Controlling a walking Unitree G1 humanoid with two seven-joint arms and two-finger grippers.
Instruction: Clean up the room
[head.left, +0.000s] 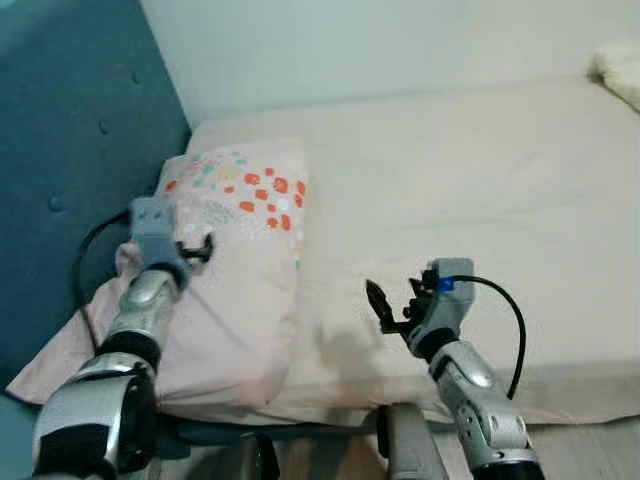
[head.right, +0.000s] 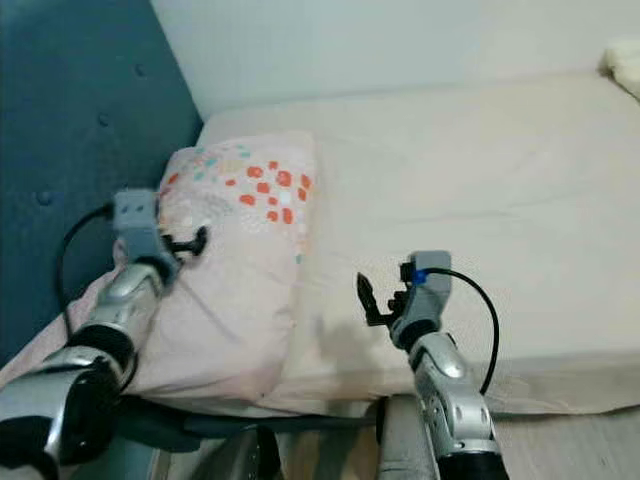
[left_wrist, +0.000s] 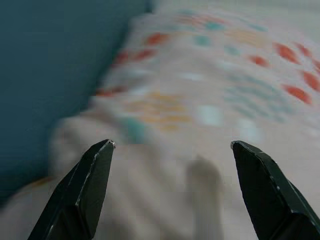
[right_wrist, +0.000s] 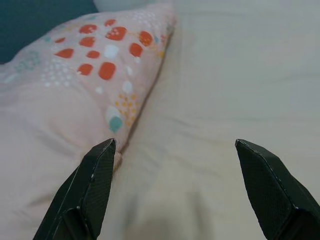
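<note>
A pale pink pillow (head.left: 235, 270) with orange, teal and white spots lies on the left end of a cream bed (head.left: 470, 200), against a teal headboard (head.left: 60, 150). My left gripper (head.left: 197, 247) hovers open just over the pillow's left part, nothing between its fingers (left_wrist: 85, 190). My right gripper (head.left: 385, 308) is open above the bare sheet near the bed's front edge, right of the pillow. The right wrist view looks past its fingers (right_wrist: 90, 190) at the pillow's spotted corner (right_wrist: 105, 60) and the sheet (right_wrist: 235, 90).
A white wall (head.left: 380, 40) runs behind the bed. A fluffy cream item (head.left: 622, 70) sits at the bed's far right. Wood floor (head.left: 590, 450) shows below the bed's front edge at right. The sheet stretches flat to the right of the pillow.
</note>
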